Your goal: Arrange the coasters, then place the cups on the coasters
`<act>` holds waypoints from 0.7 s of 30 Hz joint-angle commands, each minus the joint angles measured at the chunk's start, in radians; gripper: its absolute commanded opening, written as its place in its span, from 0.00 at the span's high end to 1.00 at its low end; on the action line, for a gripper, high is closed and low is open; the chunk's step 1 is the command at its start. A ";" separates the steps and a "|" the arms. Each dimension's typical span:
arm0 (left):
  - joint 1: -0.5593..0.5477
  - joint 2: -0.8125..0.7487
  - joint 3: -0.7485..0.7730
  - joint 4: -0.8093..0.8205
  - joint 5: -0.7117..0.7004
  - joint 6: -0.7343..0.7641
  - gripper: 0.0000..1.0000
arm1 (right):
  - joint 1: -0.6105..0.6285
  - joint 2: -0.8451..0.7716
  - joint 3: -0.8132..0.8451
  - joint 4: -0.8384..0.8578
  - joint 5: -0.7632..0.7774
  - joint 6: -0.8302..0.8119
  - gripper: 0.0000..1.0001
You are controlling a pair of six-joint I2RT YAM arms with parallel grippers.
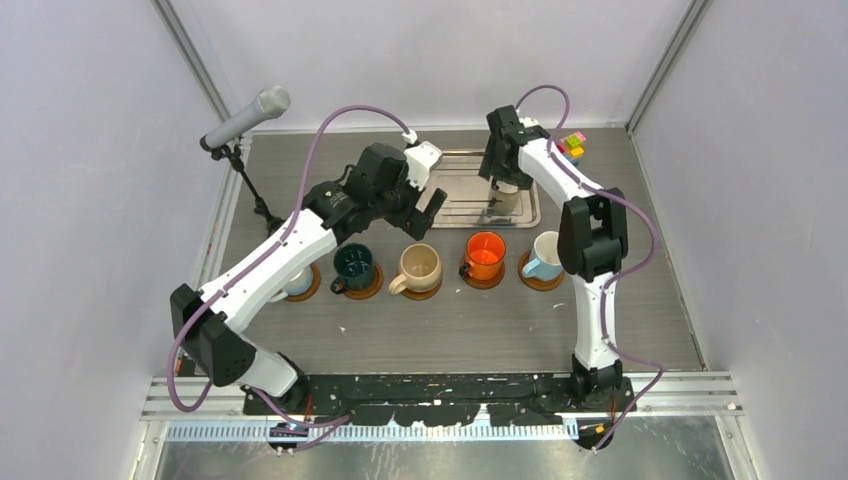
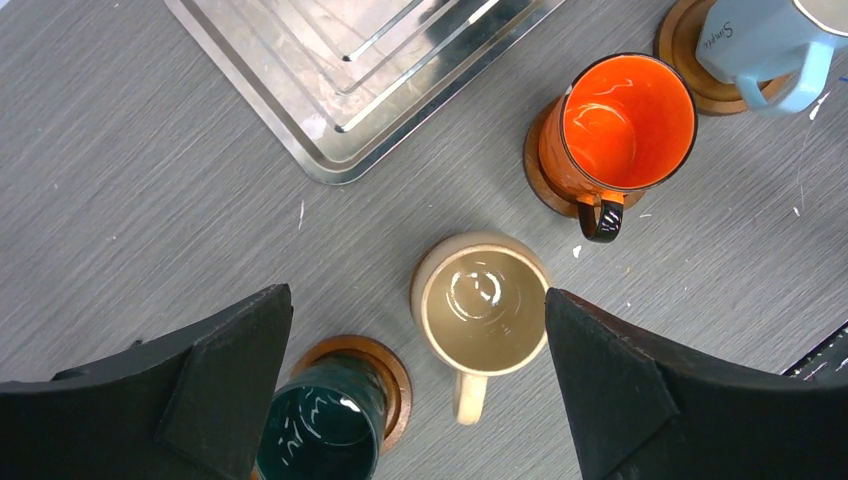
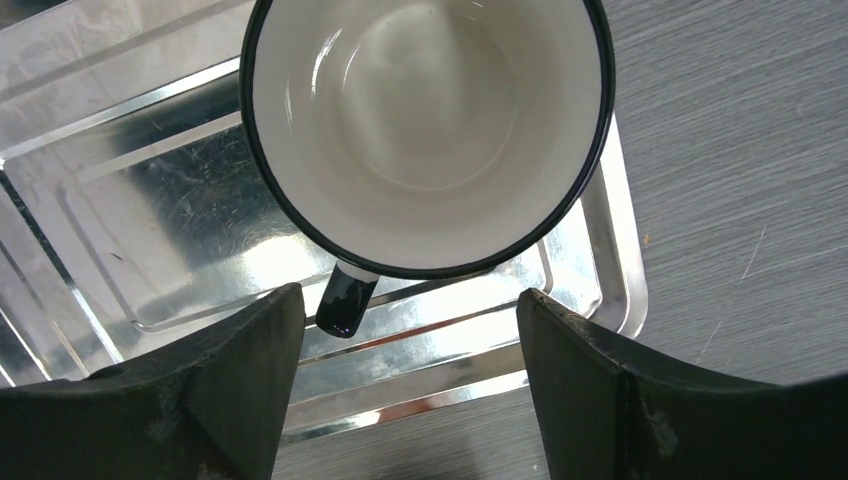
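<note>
Whitish cup (image 3: 425, 130) sits on tray (image 3: 120, 230) just beyond the spread right tool (image 3: 408, 298).

Supporting surface: a rectangular grey wood-grain tabletop (image 1: 450, 330), bearing small white flecks toward its near side.

Items resting directly on it:

1. A rectangular silver metal tray (image 1: 465, 195) with stepped ridges, at centre of the far side and lying flat.
2. Five flat round brown wooden coasters in one row across the middle, just nearer than the tray. From the left: first (image 1: 308, 291), second (image 1: 372, 290), third (image 1: 425, 295), fourth (image 1: 478, 283), fifth (image 1: 538, 284). They lie apart, none touching its neighbour or the tray.
3. A small cluster of coloured blocks (image 1: 572, 147) at the far right corner.
4. A black microphone stand (image 1: 262, 210) at the far left edge.
</note>
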 commanded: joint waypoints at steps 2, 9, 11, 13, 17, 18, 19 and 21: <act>0.009 -0.035 -0.011 0.010 0.002 -0.023 0.00 | -0.009 -0.004 0.045 0.003 0.023 -0.033 0.21; 0.010 -0.028 -0.012 0.014 0.013 -0.022 0.00 | -0.041 -0.006 0.030 0.016 -0.017 -0.073 0.33; 0.010 -0.028 -0.015 0.016 0.012 -0.021 0.00 | -0.045 0.000 0.033 0.015 -0.026 -0.082 0.35; 0.010 -0.027 -0.016 0.015 0.013 -0.021 0.00 | -0.049 0.004 0.035 0.016 -0.044 -0.088 0.37; 0.011 -0.025 -0.017 0.013 0.015 -0.020 0.00 | -0.054 0.016 0.037 0.027 -0.073 -0.110 0.40; 0.011 -0.025 -0.018 0.014 0.014 -0.019 0.00 | -0.056 0.020 0.040 0.031 -0.082 -0.117 0.41; 0.011 -0.025 -0.018 0.014 0.014 -0.018 0.00 | -0.059 0.027 0.043 0.035 -0.082 -0.118 0.42; 0.011 -0.024 -0.018 0.013 0.015 -0.018 0.00 | -0.067 0.042 0.053 0.037 -0.090 -0.120 0.44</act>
